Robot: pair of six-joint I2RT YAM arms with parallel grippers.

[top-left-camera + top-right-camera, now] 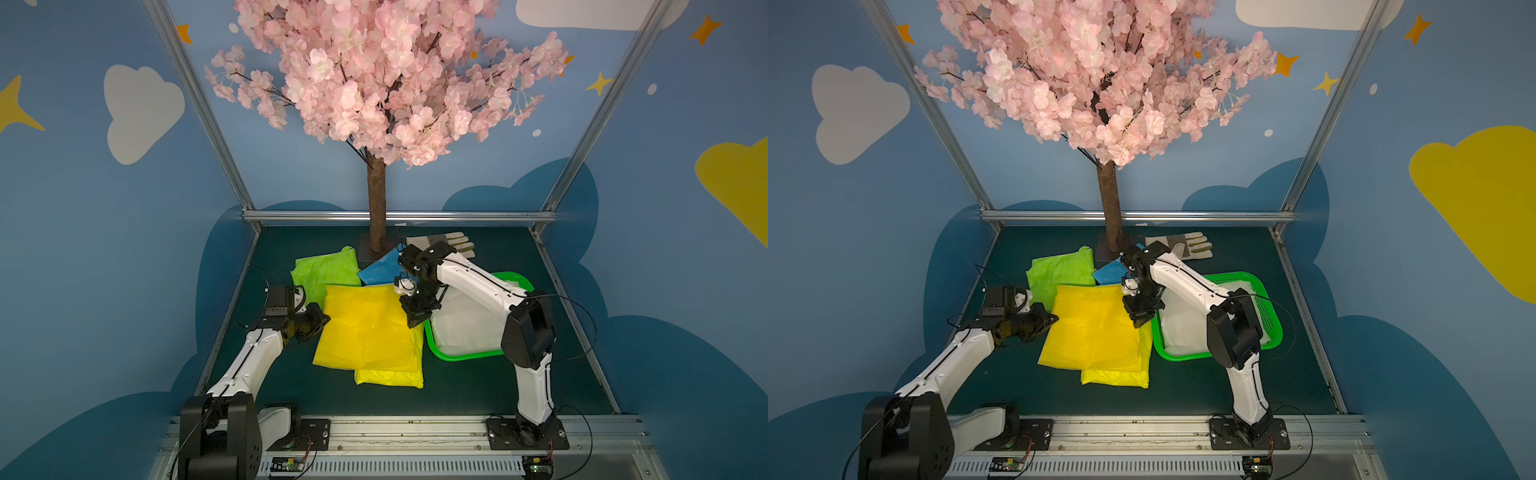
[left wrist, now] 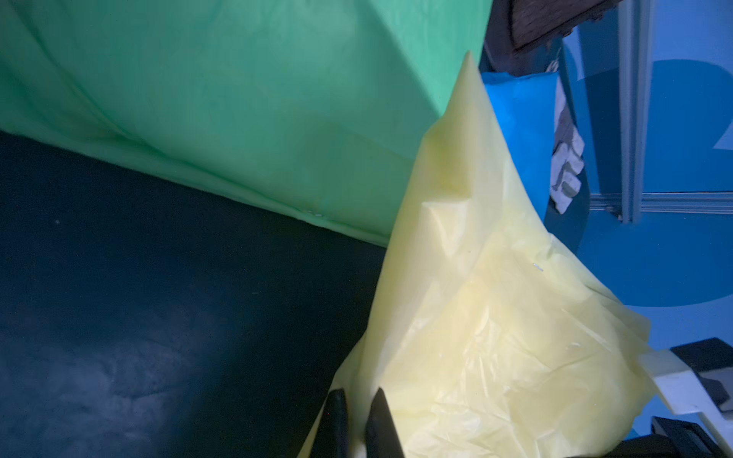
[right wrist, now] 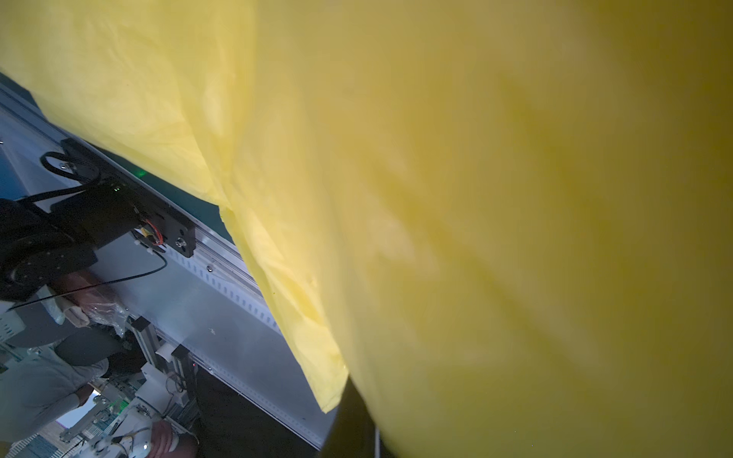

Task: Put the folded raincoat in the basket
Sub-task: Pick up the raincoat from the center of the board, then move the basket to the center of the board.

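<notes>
A yellow folded raincoat lies mid-table, its upper layer lifted at both sides. My left gripper is shut on its left edge; in the left wrist view the black fingers pinch the pale yellow sheet. My right gripper is shut on the right edge, beside the basket's left rim. In the right wrist view the yellow sheet hides all but one finger. The bright green basket stands to the right and holds a white folded raincoat.
A lime-green raincoat and a blue one lie behind the yellow one. A work glove lies at the back, next to the tree trunk. A brighter yellow layer shows under the near edge.
</notes>
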